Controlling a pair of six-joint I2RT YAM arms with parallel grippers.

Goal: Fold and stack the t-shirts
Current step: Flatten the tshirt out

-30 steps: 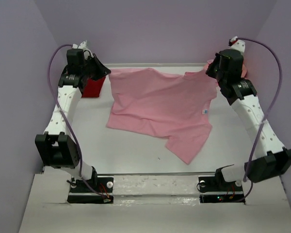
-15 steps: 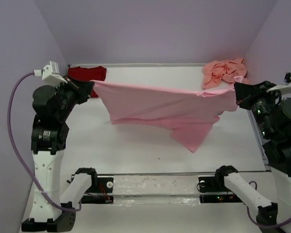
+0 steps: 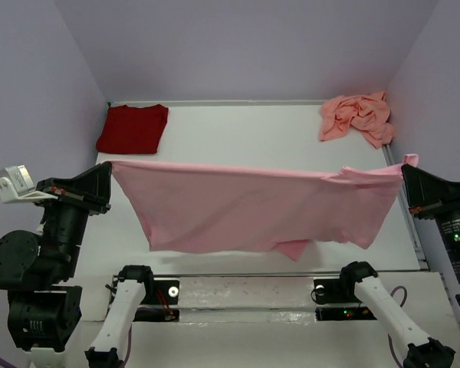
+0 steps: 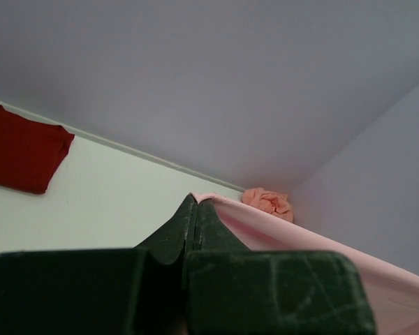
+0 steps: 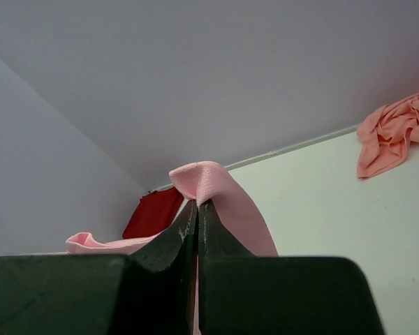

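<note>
Since its two ends are pinched high and well apart, the light pink soft cloth t-shirt [image 3: 253, 211] hangs as a stretched sheet over the near side of the white worktop [image 3: 238, 130], prob. to pull out creases before laying it flat for folding. Can't tell if the lower edge touches. Left fingers [image 4: 178, 230] are pressed together on its left end, and right fingers [image 5: 183, 234] on the right end. The dark red folded cloth t-shirt [image 3: 133, 128] lies far left, likely the stack base. The salmon-pink crumpled cloth t-shirt [image 3: 356, 115] waits far right.

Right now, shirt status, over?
Left gripper, right gripper shut on light pink t-shirt, stretched between them. Dark red t-shirt folded far left; salmon-pink t-shirt crumpled far right. Nothing blocking.
</note>
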